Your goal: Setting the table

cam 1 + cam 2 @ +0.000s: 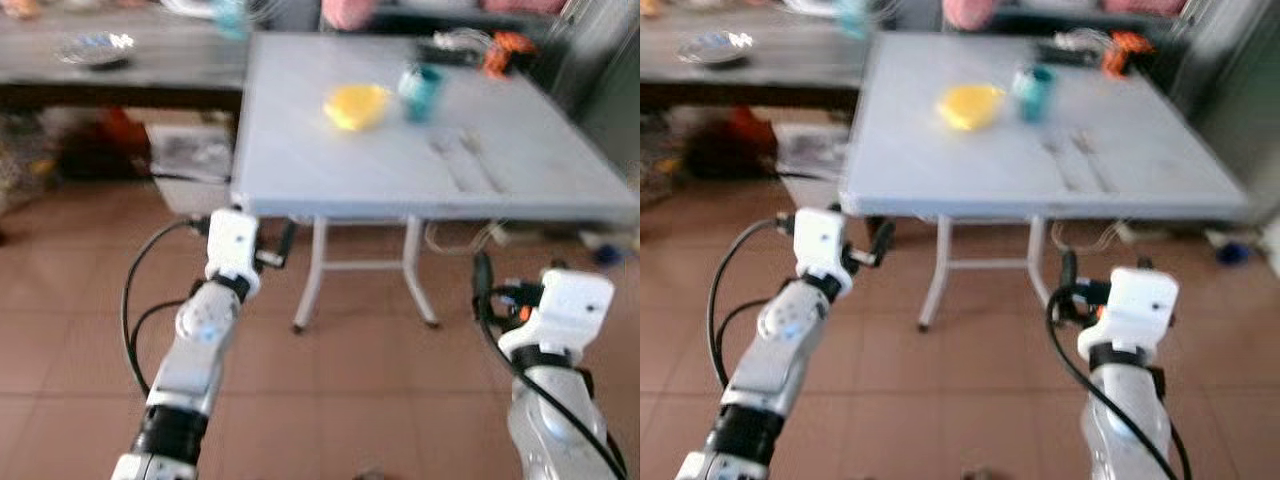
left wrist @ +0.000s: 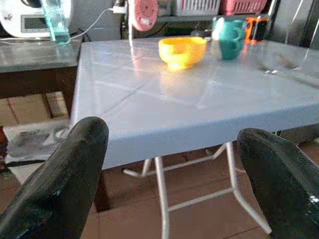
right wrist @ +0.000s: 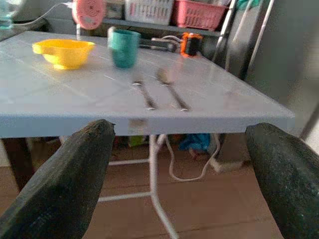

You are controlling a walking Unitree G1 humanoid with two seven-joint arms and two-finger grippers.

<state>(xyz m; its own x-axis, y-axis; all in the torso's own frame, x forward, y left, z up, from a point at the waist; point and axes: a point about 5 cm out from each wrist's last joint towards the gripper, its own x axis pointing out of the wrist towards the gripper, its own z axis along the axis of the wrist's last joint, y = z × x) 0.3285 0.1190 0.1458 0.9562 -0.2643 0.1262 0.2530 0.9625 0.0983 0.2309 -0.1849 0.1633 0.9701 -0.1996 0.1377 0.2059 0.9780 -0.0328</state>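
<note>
A pale grey folding table stands ahead of me on a tiled floor. On it sit a yellow bowl and, just to its right, a teal cup. Two pieces of cutlery lie side by side nearer the table's right front. My left gripper is open and empty, held just in front of the table's front left corner. My right gripper is also open and empty, in front of the front edge on the right. Both are short of the table and touch nothing.
A dark low counter with a plate runs along the left. A box of papers sits under the table's left edge. An orange object lies at the far right corner, with cables on the floor below.
</note>
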